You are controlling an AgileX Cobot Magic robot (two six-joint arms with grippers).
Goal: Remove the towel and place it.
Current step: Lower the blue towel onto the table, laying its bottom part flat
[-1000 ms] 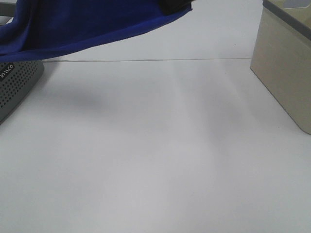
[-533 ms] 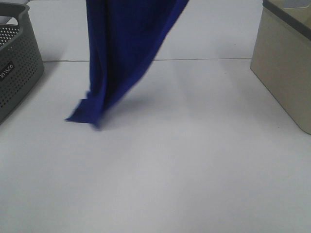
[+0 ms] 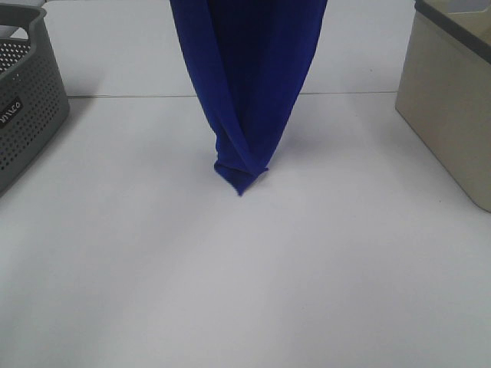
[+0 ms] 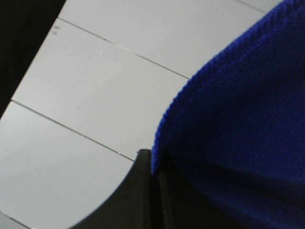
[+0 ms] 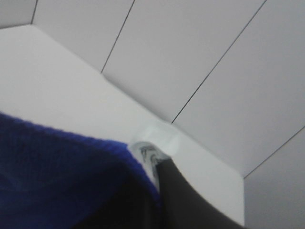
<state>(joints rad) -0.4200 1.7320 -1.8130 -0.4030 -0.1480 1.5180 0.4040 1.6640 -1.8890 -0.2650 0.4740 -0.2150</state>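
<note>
The towel (image 3: 247, 84) hangs in mid-air from above the frame, gathered into a narrow point low over the tabletop (image 3: 245, 291); whether the point touches it is unclear. It hangs between a grey perforated basket (image 3: 27, 115) and a beige bin (image 3: 449, 115), well apart from both. The left tool (image 4: 155, 164) and the right tool (image 5: 159, 171) are each clenched on the towel's blue cloth.

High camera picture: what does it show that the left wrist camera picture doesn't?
Only the high view: the grey basket, the beige bin, and the towel hanging in a point over the white table. Only the left wrist view: the left pincer right against the cloth's fuzzy edge. Both: the blue towel.
</note>
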